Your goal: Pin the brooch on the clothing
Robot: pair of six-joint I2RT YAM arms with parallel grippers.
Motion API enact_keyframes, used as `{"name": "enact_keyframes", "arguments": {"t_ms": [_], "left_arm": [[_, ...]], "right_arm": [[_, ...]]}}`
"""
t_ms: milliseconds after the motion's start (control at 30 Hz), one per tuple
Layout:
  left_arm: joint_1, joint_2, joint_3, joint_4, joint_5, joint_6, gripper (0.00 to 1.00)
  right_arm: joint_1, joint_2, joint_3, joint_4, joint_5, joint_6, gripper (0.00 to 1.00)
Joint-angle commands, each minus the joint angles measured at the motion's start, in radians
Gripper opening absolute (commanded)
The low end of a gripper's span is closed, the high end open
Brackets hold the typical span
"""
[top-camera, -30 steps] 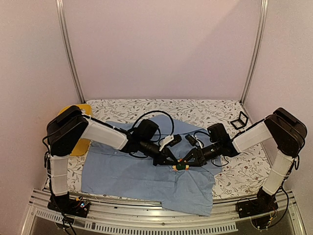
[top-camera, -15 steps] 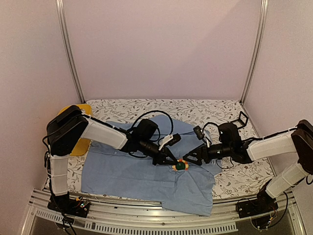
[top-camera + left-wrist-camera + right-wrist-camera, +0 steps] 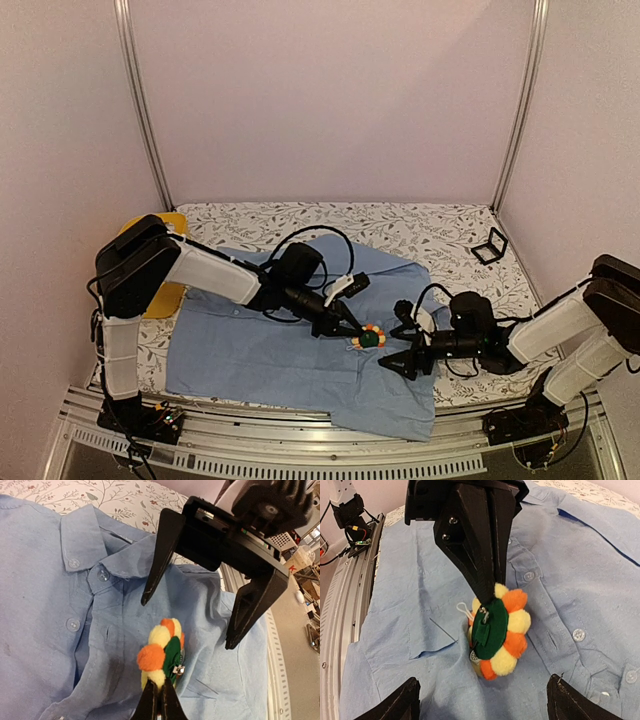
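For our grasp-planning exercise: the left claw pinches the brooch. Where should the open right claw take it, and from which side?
Probably the free rim of the brooch, opposite the left claw, coming from the robot's right. It stands on edge over the shirt, green back toward the right claw, sides clear.

Top camera looks down from behind — wrist cameras face the brooch (image 3: 159, 651) closely, oppositely.

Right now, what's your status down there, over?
Left gripper shut on brooch, resting on shirt front. Right gripper open, clear of it. Nothing in the way.
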Motion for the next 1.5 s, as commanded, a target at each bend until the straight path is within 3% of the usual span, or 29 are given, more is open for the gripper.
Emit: {"name": "enact_keyframes", "arguments": {"t_ms": [0,633,1300,1467], "left_arm": [[0.014,0.022,0.028,-0.011,0.017,-0.003,0.0],[0.027,0.035,0.039,-0.01,0.034,-0.026,0.0],[0.03,0.021,0.051,-0.006,0.039,-0.034,0.0],[0.03,0.015,0.053,-0.005,0.034,-0.044,0.0]], "right_arm": [[0.032,0.079,0.039,0.103,0.069,-0.094,0.86],[0.085,0.278,0.162,0.105,0.185,-0.162,0.81],[0.056,0.248,0.249,0.009,0.14,-0.105,0.74],[0.004,0.216,0.244,0.01,0.091,-0.052,0.63]]}}
